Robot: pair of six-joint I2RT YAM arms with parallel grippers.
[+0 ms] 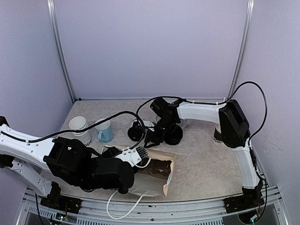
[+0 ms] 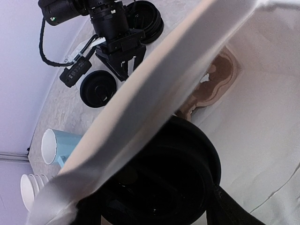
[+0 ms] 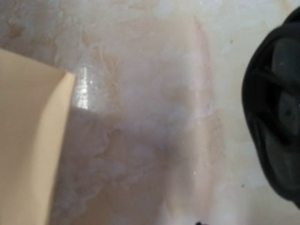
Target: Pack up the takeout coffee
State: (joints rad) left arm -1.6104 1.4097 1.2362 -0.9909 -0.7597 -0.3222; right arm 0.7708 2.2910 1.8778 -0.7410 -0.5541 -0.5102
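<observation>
The takeout coffee shows only as its round black lid, filling the bottom of the left wrist view right at my left gripper's jaws; the white cup body is hidden. My left gripper is at the mouth of a tan paper bag standing upright, and looks shut on the coffee. The bag's pale edge crosses in front of the lid. My right gripper hovers just behind the bag. The left wrist view shows it open and empty.
Two loose black lids lie behind the bag, either side of the right gripper. A light-blue mug and a stack of white cups stand at the left. The marbled table has a metal front rail.
</observation>
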